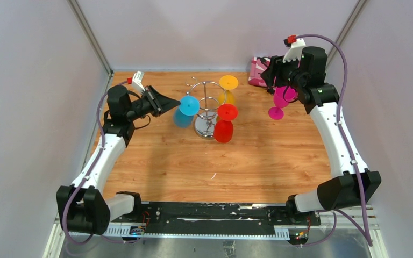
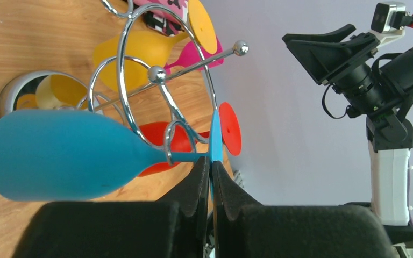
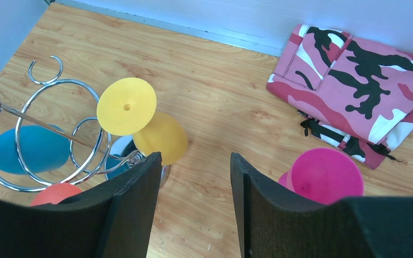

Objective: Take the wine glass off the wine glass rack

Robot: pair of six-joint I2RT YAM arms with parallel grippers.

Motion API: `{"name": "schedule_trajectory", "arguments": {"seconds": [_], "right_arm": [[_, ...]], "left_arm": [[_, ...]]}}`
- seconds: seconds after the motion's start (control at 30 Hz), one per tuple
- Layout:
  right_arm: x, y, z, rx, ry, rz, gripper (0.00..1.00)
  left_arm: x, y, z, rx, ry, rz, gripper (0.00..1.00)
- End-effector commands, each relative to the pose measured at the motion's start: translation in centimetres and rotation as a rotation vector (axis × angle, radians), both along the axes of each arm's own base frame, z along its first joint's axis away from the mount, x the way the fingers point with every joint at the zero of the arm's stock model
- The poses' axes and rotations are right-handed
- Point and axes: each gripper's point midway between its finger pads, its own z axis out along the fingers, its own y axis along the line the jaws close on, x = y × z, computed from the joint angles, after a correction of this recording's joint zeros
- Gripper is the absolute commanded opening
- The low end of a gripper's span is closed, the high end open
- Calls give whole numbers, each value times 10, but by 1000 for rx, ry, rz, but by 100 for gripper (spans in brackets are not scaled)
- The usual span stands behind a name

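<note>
Wine glass: the opaque blue wine glass hangs upside down at the left claw's fingertips, its stem in a curled hook and its flat foot edge-on between the fingers.
Left claw: the left claw is pressed together on that foot, pinching it.
Rack: the chrome wire wine glass rack stands just ahead of the left claw on the wooden worktop.
Other glasses: a yellow wine glass and a red wine glass hang on the rack beyond the blue one.
Right claw: the right claw is spread, with nothing between its fingers.
Pink glass: a magenta wine glass is just beside one finger of the right claw, off the rack.
Cloth: a pink camouflage cloth lies ahead of the right claw.
</note>
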Motion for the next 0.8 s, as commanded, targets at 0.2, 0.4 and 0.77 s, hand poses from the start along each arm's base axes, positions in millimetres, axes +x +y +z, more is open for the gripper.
{"name": "schedule_trajectory", "arguments": {"seconds": [0.2, 0.4, 0.77], "right_arm": [[3, 12, -7, 23, 11, 32, 55], [5, 13, -11, 27, 24, 36, 55], [8, 15, -16, 32, 37, 42, 55]], "left_arm": [[-3, 6, 15, -23, -34, -33, 0], [-1, 9, 10, -36, -2, -22, 0], [-5, 22, 11, -69, 27, 26, 0]]}}
